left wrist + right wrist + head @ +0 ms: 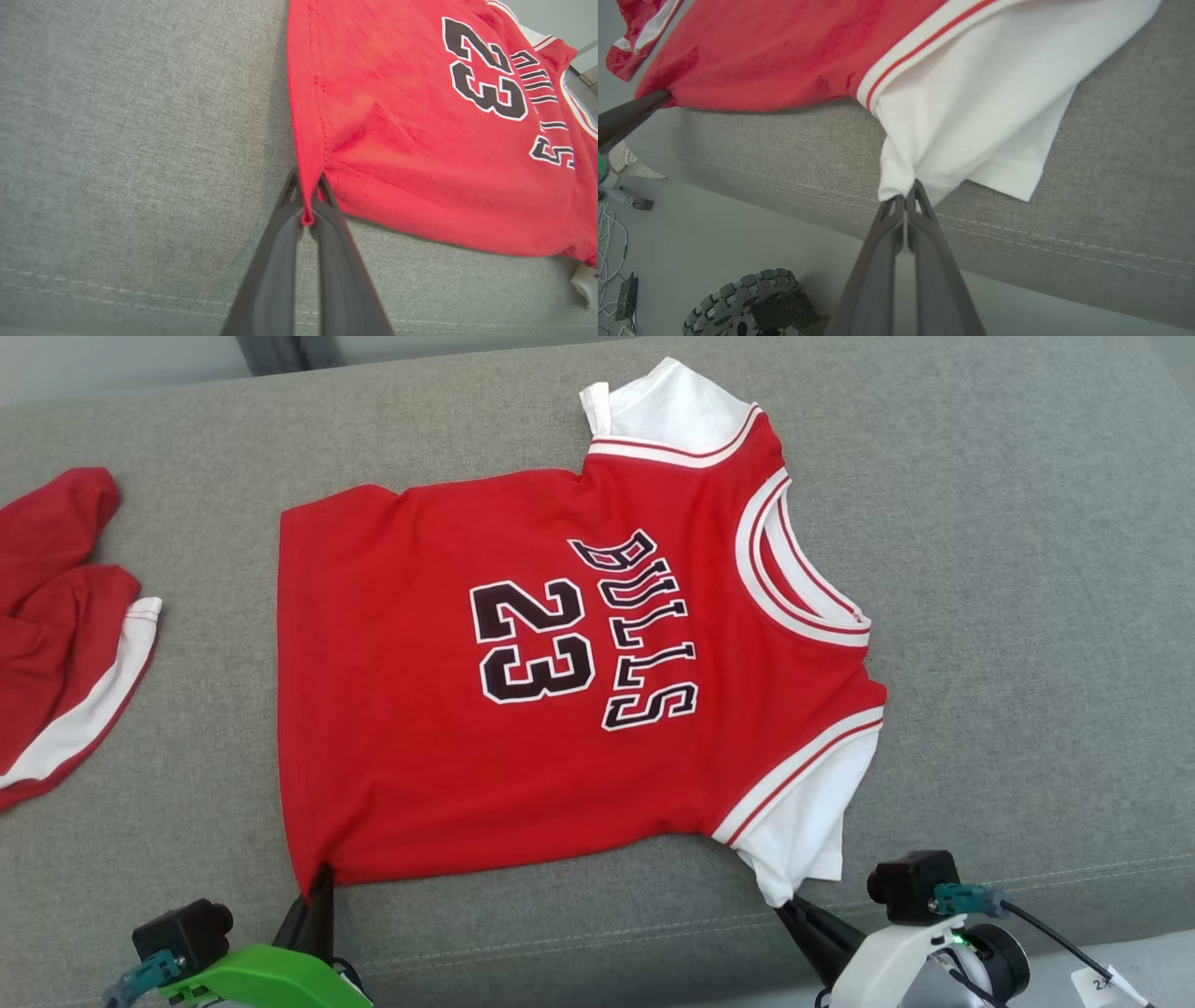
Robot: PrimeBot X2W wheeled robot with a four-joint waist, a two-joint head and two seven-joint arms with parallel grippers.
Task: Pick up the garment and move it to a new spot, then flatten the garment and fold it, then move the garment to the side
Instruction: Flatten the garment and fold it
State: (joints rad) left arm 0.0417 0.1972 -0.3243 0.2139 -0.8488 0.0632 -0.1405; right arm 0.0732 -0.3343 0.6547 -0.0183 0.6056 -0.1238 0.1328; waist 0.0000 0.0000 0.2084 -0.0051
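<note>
The red Bulls jersey [523,681] lies spread out, mostly flat, on the gray sofa cushion [1008,616]. It has a black "23" and lettering outlined in white, and white sleeves with red-striped trim. The left gripper [322,887] is clamped on the hem corner, and the red cloth fans out beyond its fingertips. The right gripper [792,905] pinches the edge of the near white sleeve [803,831], which bunches at its tips. Another red-and-white garment [56,635] lies crumpled well out past the left gripper's outer side.
</note>
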